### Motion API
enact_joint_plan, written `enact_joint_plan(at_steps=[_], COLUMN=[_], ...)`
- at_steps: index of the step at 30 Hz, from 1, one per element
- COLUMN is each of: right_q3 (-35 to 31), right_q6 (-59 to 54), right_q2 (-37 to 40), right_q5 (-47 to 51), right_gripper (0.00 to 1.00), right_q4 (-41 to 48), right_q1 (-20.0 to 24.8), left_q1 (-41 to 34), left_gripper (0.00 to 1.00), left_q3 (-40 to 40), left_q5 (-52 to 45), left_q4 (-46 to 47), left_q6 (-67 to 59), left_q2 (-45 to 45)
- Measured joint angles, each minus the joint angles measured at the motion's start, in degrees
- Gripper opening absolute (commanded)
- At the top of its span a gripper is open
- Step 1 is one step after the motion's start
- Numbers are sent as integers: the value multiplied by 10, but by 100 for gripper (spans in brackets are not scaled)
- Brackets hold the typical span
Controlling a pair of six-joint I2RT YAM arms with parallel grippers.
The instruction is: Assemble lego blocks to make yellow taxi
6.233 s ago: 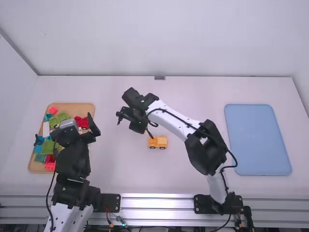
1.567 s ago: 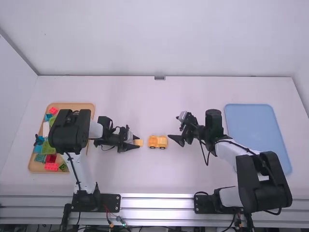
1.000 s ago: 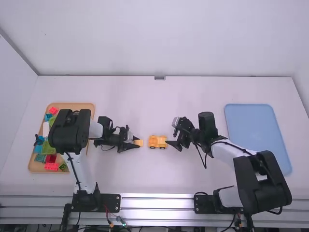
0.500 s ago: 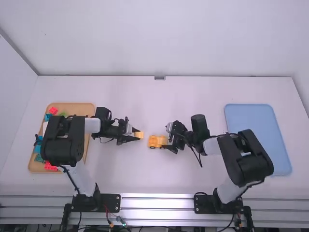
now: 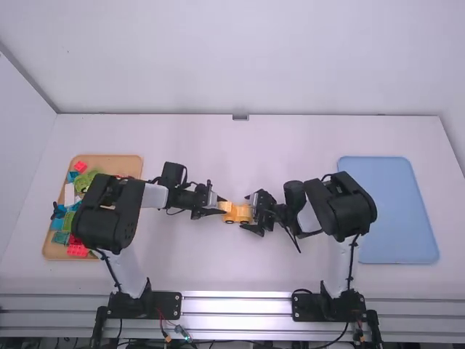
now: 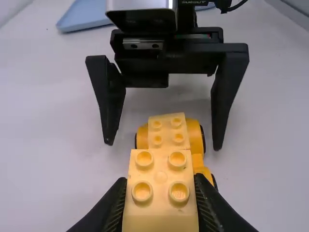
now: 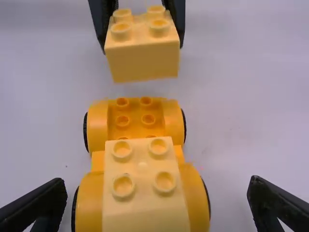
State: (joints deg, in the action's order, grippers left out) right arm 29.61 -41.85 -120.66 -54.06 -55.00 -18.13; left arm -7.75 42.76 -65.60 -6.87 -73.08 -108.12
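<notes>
Holding a pale yellow block [image 6: 161,212] in the left gripper [image 5: 221,207], near the yellow car [image 7: 140,186] on the white table [image 5: 290,145].

Nearest is the silver metal rail [image 5: 236,305]; beyond it, the left gripper is clenched on its block, while the right gripper [image 5: 249,213] has released fingers, spread wide at both sides of the car. The wooden tray [image 5: 49,251] of colourful blocks [image 5: 77,250] is at left, the blue tray [image 5: 392,211] at right, and farthest rises the plain white wall [image 5: 247,58].
</notes>
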Motion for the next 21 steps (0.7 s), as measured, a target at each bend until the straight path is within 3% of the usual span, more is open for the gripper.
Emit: enact_joint_plan(at_steps=[6,16,21], right_q3=[1,54,60], right_q6=[0,-20,-29], right_q2=[-10,-10,-9], right_q5=[-2,-13,-12], right_gripper=[100,90,88], right_q4=[-5,112,113], right_q1=[-13,-16,-20], left_q1=[-14,-14,-14], left_gripper=[11,16,15], left_q3=[-22,-32,-33], left_q5=[18,18,18], left_q4=[-48,-117,-119], left_q6=[64,127,139], left_q2=[0,-17,-18])
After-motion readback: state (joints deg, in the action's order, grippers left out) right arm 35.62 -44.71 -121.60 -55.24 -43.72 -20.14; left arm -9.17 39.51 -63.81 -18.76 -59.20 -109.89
